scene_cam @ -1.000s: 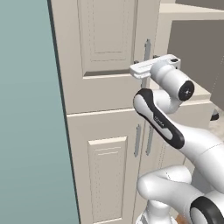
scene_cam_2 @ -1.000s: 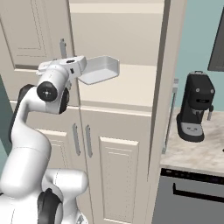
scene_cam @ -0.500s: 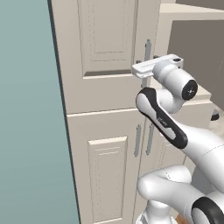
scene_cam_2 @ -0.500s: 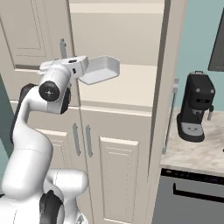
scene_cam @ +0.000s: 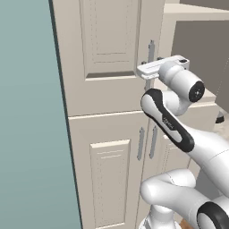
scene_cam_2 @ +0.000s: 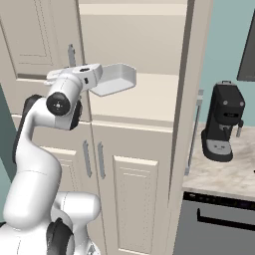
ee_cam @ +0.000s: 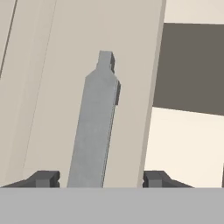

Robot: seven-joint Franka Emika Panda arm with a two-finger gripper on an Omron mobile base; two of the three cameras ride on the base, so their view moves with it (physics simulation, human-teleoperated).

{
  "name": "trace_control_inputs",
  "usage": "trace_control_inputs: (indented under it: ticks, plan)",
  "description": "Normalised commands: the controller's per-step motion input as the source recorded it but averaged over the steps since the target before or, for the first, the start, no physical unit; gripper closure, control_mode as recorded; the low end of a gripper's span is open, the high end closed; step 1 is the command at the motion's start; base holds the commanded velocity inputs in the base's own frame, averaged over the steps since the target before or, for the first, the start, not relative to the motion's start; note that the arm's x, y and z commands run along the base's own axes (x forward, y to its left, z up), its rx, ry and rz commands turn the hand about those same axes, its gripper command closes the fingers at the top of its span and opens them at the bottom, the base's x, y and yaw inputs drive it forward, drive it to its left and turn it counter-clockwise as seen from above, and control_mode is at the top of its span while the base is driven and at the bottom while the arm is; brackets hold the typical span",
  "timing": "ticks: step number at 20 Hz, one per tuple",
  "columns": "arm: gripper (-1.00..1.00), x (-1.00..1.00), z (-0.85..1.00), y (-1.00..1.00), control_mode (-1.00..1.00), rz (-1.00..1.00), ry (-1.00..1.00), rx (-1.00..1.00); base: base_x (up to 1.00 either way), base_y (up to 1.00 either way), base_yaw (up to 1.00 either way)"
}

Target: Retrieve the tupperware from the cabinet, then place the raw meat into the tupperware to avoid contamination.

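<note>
Gripper (ee_cam: 99, 179) at upper cabinet (scene_cam: 107, 58) door, jaws apart, straddling grey handle (ee_cam: 94, 131) at 12 o'clock, not yet clamped. I'd centre bar, close squarely before pulling. Tupperware (scene_cam_2: 115, 79) on open shelf, 3 o'clock of hand.

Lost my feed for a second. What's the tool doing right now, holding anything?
Tool: open, one fingertip on each side of the cabinet door handle, not clamped on it; holding nothing.
</note>
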Motion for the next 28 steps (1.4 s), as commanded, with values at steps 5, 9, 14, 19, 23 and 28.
trace_control_inputs:
  ticks: [5,9,14,19,23,28]
  plan:
    - [1.00,0.06,-0.10,0.38,-1.00,-0.07,-0.08,0.00,0.00,0.00,0.00]
    - [1.00,0.12,-0.09,0.43,-1.00,-0.10,-0.07,0.00,0.00,0.00,0.00]
    - [1.00,0.10,-0.04,0.28,-1.00,-0.07,0.00,0.00,0.00,0.00,0.00]
    - [1.00,0.03,0.00,0.04,-1.00,0.00,0.13,-0.02,0.00,0.00,0.00]
    - [1.00,0.00,0.00,0.00,-1.00,0.00,0.11,-0.03,0.00,0.00,0.00]
    - [1.00,-0.01,0.00,0.01,-1.00,0.00,0.08,-0.02,0.00,0.00,0.00]
